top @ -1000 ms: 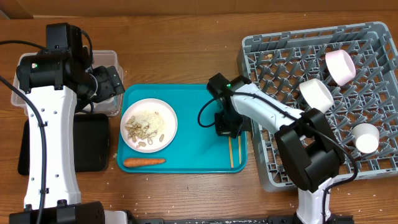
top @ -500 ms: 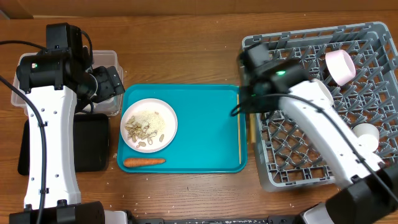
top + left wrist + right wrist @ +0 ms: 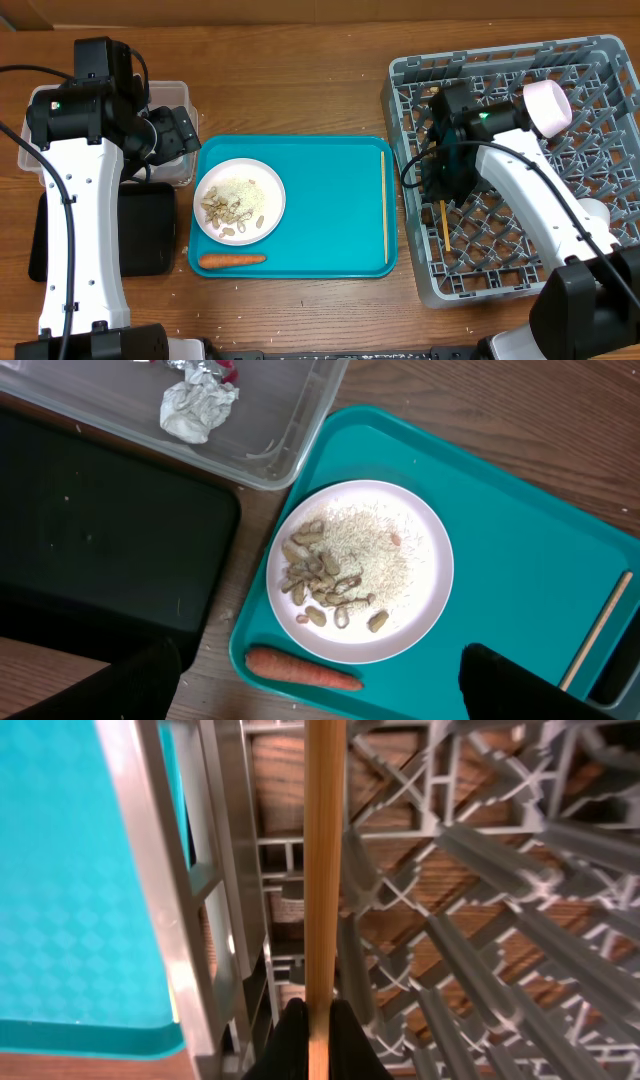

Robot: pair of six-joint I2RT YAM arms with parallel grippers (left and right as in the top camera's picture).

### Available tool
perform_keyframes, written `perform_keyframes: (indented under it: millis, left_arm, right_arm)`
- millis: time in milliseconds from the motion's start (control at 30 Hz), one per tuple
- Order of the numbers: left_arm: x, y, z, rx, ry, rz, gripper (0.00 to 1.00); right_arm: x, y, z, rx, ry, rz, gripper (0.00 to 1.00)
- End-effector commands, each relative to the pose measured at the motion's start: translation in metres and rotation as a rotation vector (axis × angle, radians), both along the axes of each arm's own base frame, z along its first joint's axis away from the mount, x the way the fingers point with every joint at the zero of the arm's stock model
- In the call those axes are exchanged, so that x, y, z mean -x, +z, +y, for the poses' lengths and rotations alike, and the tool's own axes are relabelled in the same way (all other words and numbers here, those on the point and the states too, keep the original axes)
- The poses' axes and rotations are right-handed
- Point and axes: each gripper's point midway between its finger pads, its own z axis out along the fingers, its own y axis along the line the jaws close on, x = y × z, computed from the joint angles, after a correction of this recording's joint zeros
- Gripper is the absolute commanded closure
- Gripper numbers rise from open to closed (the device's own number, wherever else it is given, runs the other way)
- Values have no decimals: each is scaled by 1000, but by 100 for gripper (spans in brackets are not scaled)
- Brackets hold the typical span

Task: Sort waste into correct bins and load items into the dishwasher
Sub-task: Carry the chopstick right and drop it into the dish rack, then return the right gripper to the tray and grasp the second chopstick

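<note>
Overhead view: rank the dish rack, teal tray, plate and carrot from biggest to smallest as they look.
1. dish rack
2. teal tray
3. plate
4. carrot
All lie at table level, so nearness to the camera barely skews this.

A robotics lab bench laid out as a kitchen clearing station is shown. A bare wooden table (image 3: 300, 90) is worked by two white-and-black arms, the left arm (image 3: 75, 230) rising from 7 o'clock and the right arm (image 3: 530, 210) from 5 o'clock, and a loose cable (image 3: 35, 72) is seen at 10 o'clock. The kitchen side is given by a grey rack (image 3: 500, 55) at 3 o'clock, a teal tray (image 3: 330, 200) at the centre with a plate (image 3: 272, 190) on it, and a tub (image 3: 175, 95) and black tray (image 3: 145, 235) at 9 o'clock.
</note>
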Motion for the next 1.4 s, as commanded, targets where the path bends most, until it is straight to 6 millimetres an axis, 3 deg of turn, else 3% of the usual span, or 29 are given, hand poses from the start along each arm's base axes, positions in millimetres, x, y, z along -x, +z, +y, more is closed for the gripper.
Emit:
perform_keyframes:
  millis: [0,67,167,200,400,533,667,767,933,1133,1367]
  left_arm:
    - [1,-2,-1,13,12,5,9]
    - [1,-2,-1,13,12,6,9]
    - [2,-2,-1,13,12,9,9]
    - [2,-2,-1,13,12,11,9]
    - [2,-2,-1,13,12,11,9]
    - [2,-2,-1,13,12,11,9]
    - [2,-2,-1,13,12,11,9]
    - [2,-2,-1,13,12,11,9]
    - [2,-2,-1,13,12,11,9]
    - [2,-2,-1,14,12,12,9]
    - [2,-2,-1,14,12,13,9]
  right_arm:
    - [6,-9,9,-26,35,22,96]
    - [5,-9,10,-27,37,18,94]
    - [5,-9,10,-27,37,18,63]
    - [5,-9,10,-26,37,19,59]
    - [-1,0,11,-36,-22,-12,59]
    - [-25,45,23,-89,-39,-144,58]
    - [-48,98,58,-219,19,-293,53]
    - [-55,112,86,-269,83,-361,46]
    - [-48,85,111,-250,130,-302,44]
    - [-44,15,115,-166,57,-141,44]
    - [-43,-37,113,-108,20,-34,44]
